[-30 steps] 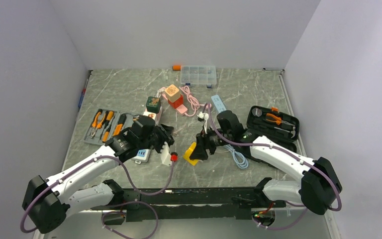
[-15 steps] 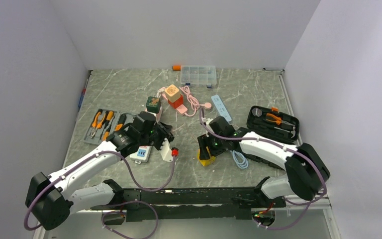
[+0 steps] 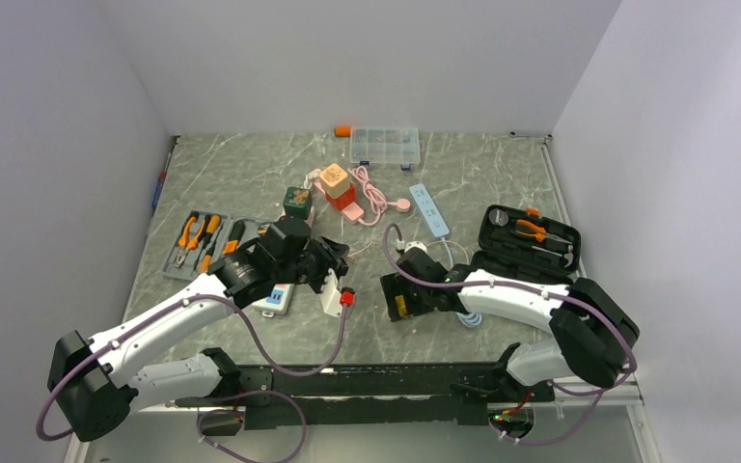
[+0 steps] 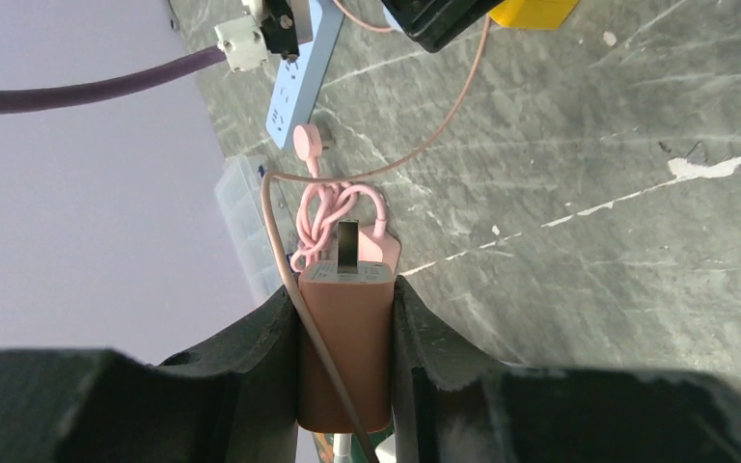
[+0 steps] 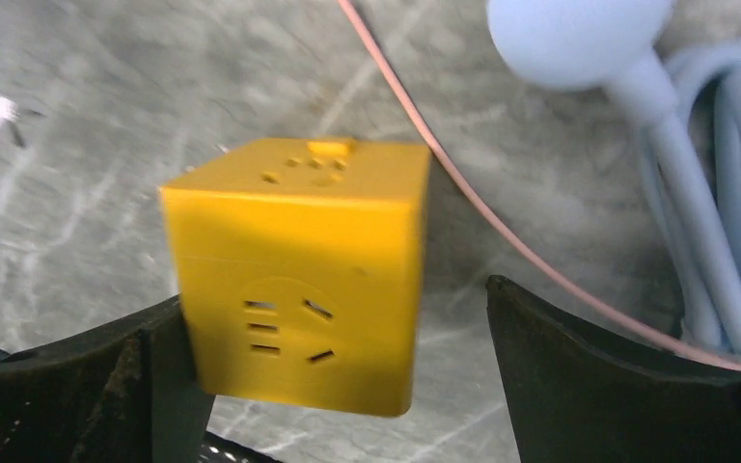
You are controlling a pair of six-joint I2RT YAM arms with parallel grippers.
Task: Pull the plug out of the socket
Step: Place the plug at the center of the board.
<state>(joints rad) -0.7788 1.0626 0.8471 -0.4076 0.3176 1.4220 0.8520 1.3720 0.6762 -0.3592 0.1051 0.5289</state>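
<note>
My left gripper (image 3: 328, 260) is shut on a salmon-pink plug (image 4: 344, 347). Its metal prong sticks out bare, in no outlet, above the table. The plug's pink cord (image 4: 425, 145) trails away over the table. The white socket bar (image 3: 276, 298) lies under my left arm, and only an end with blue outlet faces shows. My right gripper (image 3: 400, 297) is open around a yellow cube socket (image 5: 294, 275) on the table. The left finger (image 5: 159, 367) touches the cube and the right finger (image 5: 579, 357) stands apart from it.
A light blue strip (image 3: 428, 210) and a coiled light blue cord (image 5: 724, 241) lie by the right arm. A black tool case (image 3: 531, 239) is at the right and a plier tray (image 3: 198, 241) at the left. A clear box (image 3: 384, 147), a green cube (image 3: 297, 201) and a red-orange block (image 3: 338, 188) sit further back.
My right gripper has carried the yellow cube right and down onto the table. My left gripper has shifted slightly right with the pink plug in it.
</note>
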